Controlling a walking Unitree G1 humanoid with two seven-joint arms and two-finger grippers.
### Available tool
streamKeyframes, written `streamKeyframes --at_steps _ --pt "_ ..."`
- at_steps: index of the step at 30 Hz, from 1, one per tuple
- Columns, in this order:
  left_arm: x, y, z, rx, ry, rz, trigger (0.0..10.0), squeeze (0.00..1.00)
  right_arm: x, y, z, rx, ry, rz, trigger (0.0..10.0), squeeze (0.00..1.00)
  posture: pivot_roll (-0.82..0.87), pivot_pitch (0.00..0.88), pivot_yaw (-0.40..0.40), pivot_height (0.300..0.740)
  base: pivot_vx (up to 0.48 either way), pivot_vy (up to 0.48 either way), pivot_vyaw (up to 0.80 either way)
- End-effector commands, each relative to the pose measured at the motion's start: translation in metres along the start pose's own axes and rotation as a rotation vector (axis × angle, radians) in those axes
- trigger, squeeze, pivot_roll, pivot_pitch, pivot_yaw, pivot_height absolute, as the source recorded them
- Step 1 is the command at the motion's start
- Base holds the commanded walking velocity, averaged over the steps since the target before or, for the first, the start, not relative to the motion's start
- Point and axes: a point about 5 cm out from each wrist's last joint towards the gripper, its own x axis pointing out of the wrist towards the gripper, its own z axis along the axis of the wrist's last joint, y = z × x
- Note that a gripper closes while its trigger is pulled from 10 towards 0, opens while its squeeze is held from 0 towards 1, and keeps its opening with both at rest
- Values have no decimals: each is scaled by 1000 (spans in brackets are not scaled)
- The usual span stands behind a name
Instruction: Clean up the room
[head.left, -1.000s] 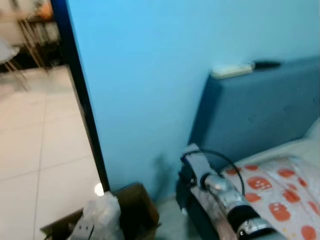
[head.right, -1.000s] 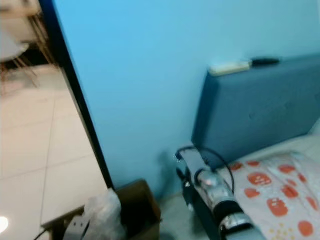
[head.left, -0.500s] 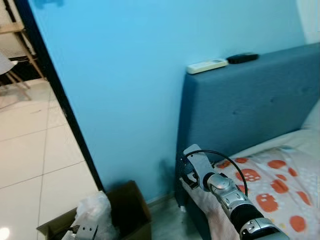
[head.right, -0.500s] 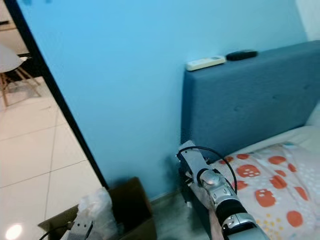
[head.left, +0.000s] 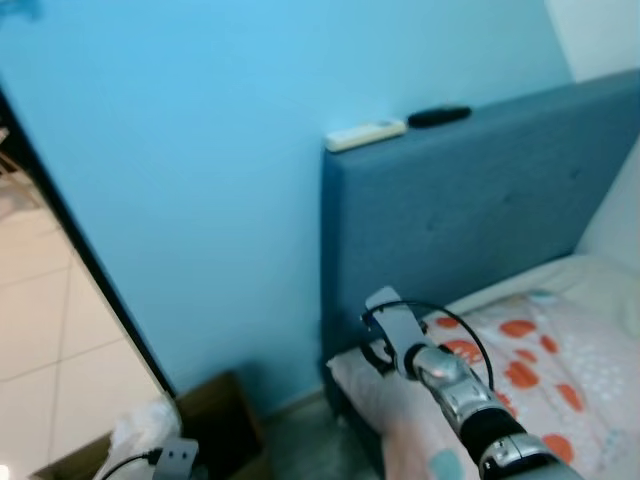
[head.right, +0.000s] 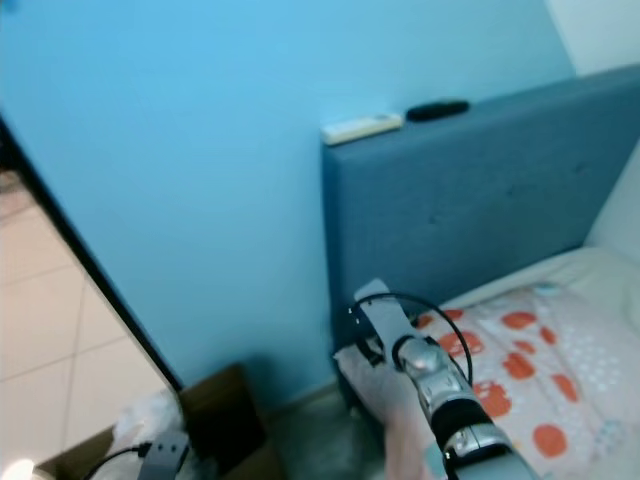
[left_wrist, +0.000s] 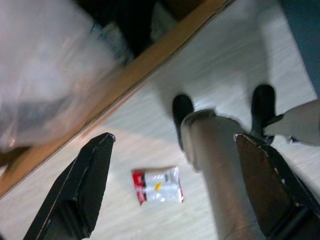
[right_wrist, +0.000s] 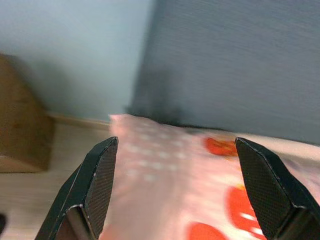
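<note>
1. Landmark = blue headboard (head.left: 480, 190) of the bed (head.left: 560, 380), standing against the light-blue wall (head.left: 200, 150).
2. On top of the headboard: white remote (head.left: 365, 134) at its near end, black remote (head.left: 438, 116) just beside it, farther along.
3. Bed below the headboard carries a pale blanket (head.left: 520, 370) w/ orange-red spots; its corner hangs over the mattress corner at the headboard's near end.
4. Right end effector (right_wrist: 175, 190) is held out over that blanket corner, just in front of the headboard. Fingers (right_wrist: 100, 175) spread wide, nothing between them. Silver right arm (head.left: 450, 385) w/ looped black cable reaches in from low in the head views.
5. Cardboard box (head.left: 215, 420) sits on the floor by the wall, to the left of the headboard, near the dark door frame (head.left: 80, 260). White plastic bag (head.left: 140, 435) lies at the box's left side.
6. Left end effector (left_wrist: 170, 200) hangs low beside the box, pointing down at the pale wood floor (left_wrist: 140, 135). Fingers (left_wrist: 85, 185) wide apart, holding nothing.
7. Task thing: small red-and-white wrapper (left_wrist: 157, 186) lies flat on the floor, between the left fingers in the wrist view, near the box edge, touching neither finger.
8. Also in the left wrist view: a grey-brown leg-like post (left_wrist: 215, 170) w/ two black feet (left_wrist: 182, 110) close to the wrapper; blurred, can't tell more.
9. Past the door frame: light tiled floor (head.left: 50, 340).
</note>
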Motion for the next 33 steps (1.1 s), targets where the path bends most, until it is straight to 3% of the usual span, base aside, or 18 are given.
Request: streamKeyframes --at_steps 1,9,14,16,18,19,20,21,22,28,33 --pt "-2 4 -6 -17 15 12 10000 0 2 10 1 -20 -10 24 10000 0 31 25 21 740 0 0 0" --pt "-1 3 -6 -20 14 6 10000 0 2 9 0 -40 -3 7 10000 0 28 23 19 740 0 0 0" --pt "-1 1 -6 5 17 -9 10000 0 1 11 -11 -33 40 -9 10000 0 25 19 13 740 0 -458 0" --pt "-1 1 -6 1 16 -4 10000 0 0 13 -18 -7 61 -28 10000 0 24 19 12 740 0 -458 0" --pt "-1 1 -6 -15 7 9 10000 0 -2 14 -30 77 95 -74 10000 0 22 16 10 740 0 0 0" --pt "-1 1 -5 -17 4 11 10000 0 -3 16 -36 161 105 -93 10000 0 19 15 8 740 0 0 0" --pt "-1 1 -5 -17 4 11 10000 0 -3 16 -36 161 105 -93 10000 0 19 15 8 740 0 0 0" --pt "-1 1 -5 -17 2 11 10000 0 -4 18 -40 216 110 -103 10000 0 19 15 8 740 0 0 0" --pt "-1 1 -4 -19 -4 10 10000 0 -6 28 -50 343 130 -106 10000 0 16 13 6 740 0 0 0" --pt "0 0 -1 -23 -15 9 10000 0 -9 47 -64 397 181 -64 10000 0 15 13 6 730 0 0 0" --pt "0 -1 2 -26 -26 8 10000 0 -11 57 -68 329 195 -21 10000 0 10 17 9 710 0 0 0"
